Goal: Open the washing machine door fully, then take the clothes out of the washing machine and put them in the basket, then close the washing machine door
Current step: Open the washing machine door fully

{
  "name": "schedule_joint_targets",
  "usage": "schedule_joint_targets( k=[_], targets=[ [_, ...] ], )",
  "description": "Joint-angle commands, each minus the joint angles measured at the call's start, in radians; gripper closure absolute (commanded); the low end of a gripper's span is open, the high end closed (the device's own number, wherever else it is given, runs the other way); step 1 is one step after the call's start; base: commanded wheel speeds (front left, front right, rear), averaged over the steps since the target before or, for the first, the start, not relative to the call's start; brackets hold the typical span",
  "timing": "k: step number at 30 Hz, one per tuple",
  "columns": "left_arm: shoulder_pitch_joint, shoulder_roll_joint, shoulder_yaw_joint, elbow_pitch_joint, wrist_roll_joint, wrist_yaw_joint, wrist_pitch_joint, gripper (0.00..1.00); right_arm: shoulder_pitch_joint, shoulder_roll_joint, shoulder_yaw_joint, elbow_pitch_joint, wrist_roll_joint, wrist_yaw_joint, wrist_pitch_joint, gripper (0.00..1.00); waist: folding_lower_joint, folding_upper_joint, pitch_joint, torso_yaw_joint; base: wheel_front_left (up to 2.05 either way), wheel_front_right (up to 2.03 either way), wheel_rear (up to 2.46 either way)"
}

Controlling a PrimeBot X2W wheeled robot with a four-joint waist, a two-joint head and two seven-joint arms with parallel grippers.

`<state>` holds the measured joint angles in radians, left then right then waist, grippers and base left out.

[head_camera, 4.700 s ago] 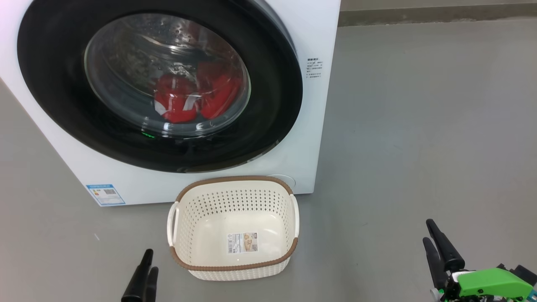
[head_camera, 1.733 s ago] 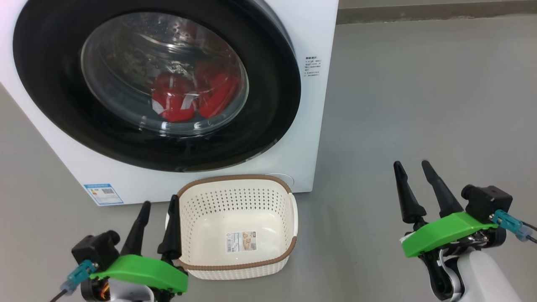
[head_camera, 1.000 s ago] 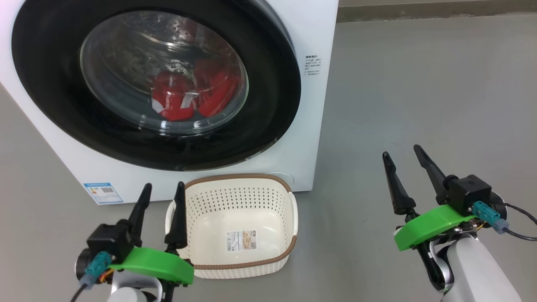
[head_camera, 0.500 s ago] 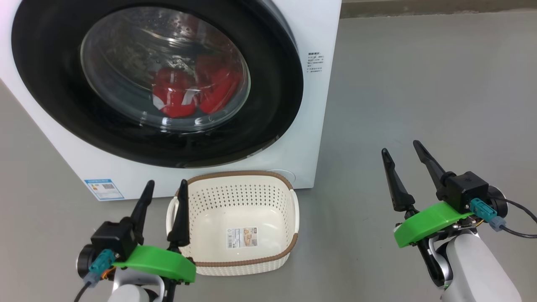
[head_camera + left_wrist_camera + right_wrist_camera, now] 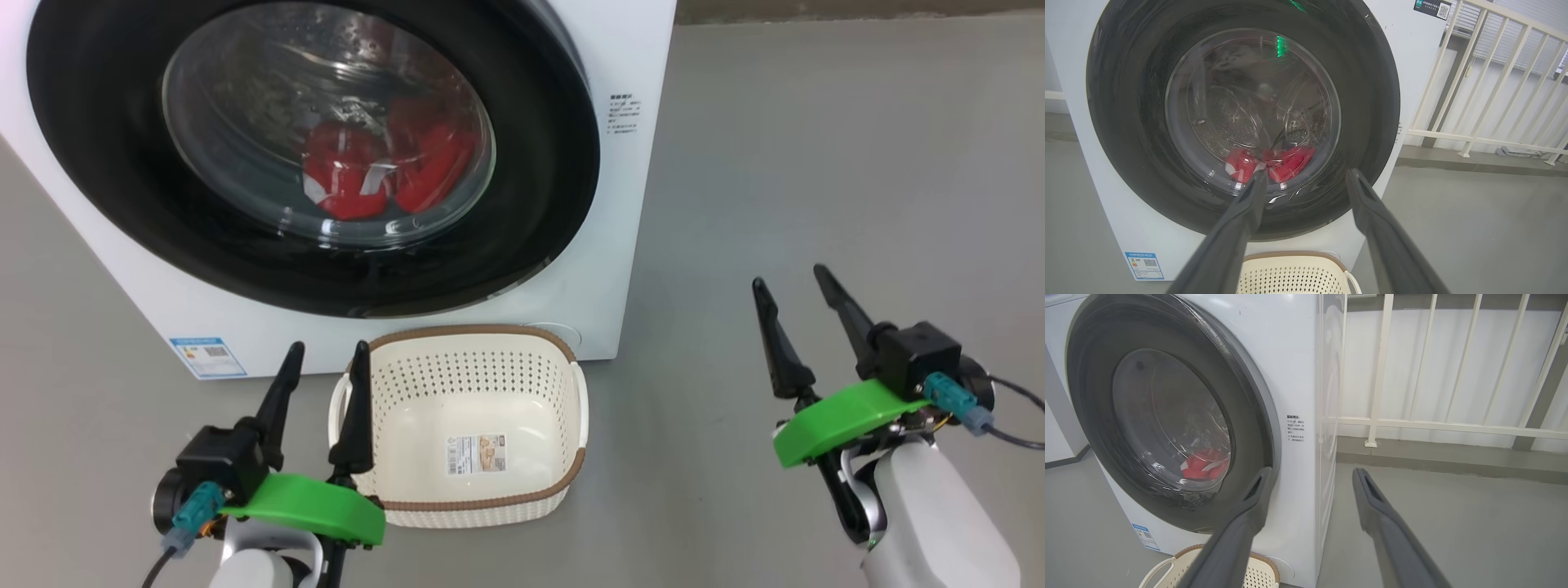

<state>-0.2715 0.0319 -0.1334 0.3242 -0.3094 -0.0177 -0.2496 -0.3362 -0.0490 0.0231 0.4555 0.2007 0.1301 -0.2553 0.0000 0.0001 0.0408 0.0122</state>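
The white washing machine (image 5: 633, 204) stands at the upper left, its round black-rimmed door (image 5: 122, 188) shut against the front. Red clothes (image 5: 384, 167) lie in the drum behind the glass, and the left wrist view shows the clothes (image 5: 1269, 163) too. The cream basket (image 5: 469, 339) sits empty on the floor just before the machine. My left gripper (image 5: 326, 351) hangs open beside the basket's left handle, holding nothing. My right gripper (image 5: 788, 273) is open and empty over bare floor to the machine's right. In the right wrist view the door (image 5: 1094, 428) faces me at an angle.
Grey floor (image 5: 816, 163) spreads to the right of the machine. A white railing (image 5: 1412, 424) runs along a raised kerb behind it. A blue label (image 5: 206, 357) is stuck low on the machine's front left.
The head camera has tilted a little, so machine and basket sit slightly further right. Both grippers stay open at much the same height as a second ago.
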Motion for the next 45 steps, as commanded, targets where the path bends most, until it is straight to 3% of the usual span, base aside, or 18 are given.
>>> schedule_joint_targets(
  k=[1, 6, 7, 8, 9, 10, 12, 14, 20, 34, 37, 45],
  targets=[
    [-0.04, 0.018, 0.026, -0.035, 0.002, 0.001, -0.012, 0.0, -0.047, -0.001, 0.015, -0.021, 0.017, 0.001, -0.006, 0.0, 0.0, -0.0001, 0.01, 0.006, 0.0, 0.0, 0.0],
    [-0.045, 0.018, 0.016, -0.06, -0.003, 0.004, -0.012, 0.0, -0.08, -0.001, 0.005, -0.017, 0.019, 0.001, -0.006, 0.0, 0.0, -0.0001, 0.034, 0.02, 0.0, 0.0, 0.0],
    [-0.045, 0.018, 0.013, -0.064, -0.004, 0.004, -0.012, 0.0, -0.086, -0.001, 0.005, -0.015, 0.027, 0.001, -0.006, 0.08, 0.0, -0.0001, 0.038, 0.023, 0.0, 0.0, 0.0],
    [-0.044, 0.018, 0.01, -0.067, -0.005, 0.005, -0.012, 0.0, -0.092, -0.001, 0.003, -0.013, 0.03, 0.001, -0.006, 0.32, 0.0, -0.0001, 0.042, 0.027, 0.0, 0.0, 0.0],
    [-0.044, 0.018, 0.01, -0.067, -0.005, 0.005, -0.012, 0.0, -0.092, -0.001, 0.003, -0.013, 0.03, 0.001, -0.006, 0.32, 0.0, -0.0001, 0.042, 0.027, 0.0, 0.0, 0.0],
    [-0.045, 0.018, 0.008, -0.07, -0.006, 0.004, -0.012, 0.0, -0.098, -0.001, 0.0, -0.011, 0.034, 0.001, -0.006, 0.54, 0.0, -0.0001, 0.046, 0.03, 0.0, 0.0, 0.0],
    [-0.047, 0.018, 0.006, -0.077, -0.006, 0.004, -0.012, 0.0, -0.111, -0.001, -0.004, -0.008, 0.055, 0.001, -0.006, 0.71, 0.0, -0.0001, 0.055, 0.038, 0.0, 0.0, 0.0],
    [-0.051, 0.018, 0.002, -0.088, -0.007, 0.005, -0.012, 0.0, -0.127, -0.001, -0.007, -0.005, 0.092, 0.001, -0.006, 1.0, 0.0, -0.0001, 0.068, 0.045, 0.0, 0.0, 0.0],
    [-0.066, 0.018, -0.01, -0.127, -0.003, 0.007, -0.012, 0.0, -0.19, -0.001, -0.005, 0.015, 0.207, 0.001, -0.006, 1.0, 0.0, -0.0001, 0.124, 0.064, 0.0, 0.0, 0.0],
    [-0.103, 0.018, -0.025, -0.225, 0.009, -0.002, -0.012, 0.0, -0.366, -0.001, 0.044, 0.137, 0.712, 0.001, -0.001, 1.0, 0.0, -0.0001, 0.224, 0.104, 0.0, 0.0, 0.0],
    [-0.111, 0.018, -0.032, -0.25, 0.001, 0.0, -0.012, 0.0, -0.434, -0.001, 0.06, 0.142, 0.844, 0.001, 0.067, 1.0, 0.0, -0.0001, 0.263, 0.111, 0.0, 0.0, 0.0],
    [-0.128, 0.018, -0.045, -0.3, -0.011, 0.002, -0.012, 0.0, -0.53, -0.022, 0.042, 0.1, 1.041, 0.001, 0.258, 1.0, 0.0, -0.0001, 0.331, 0.128, 0.0, 0.0, 0.0]
  ],
)
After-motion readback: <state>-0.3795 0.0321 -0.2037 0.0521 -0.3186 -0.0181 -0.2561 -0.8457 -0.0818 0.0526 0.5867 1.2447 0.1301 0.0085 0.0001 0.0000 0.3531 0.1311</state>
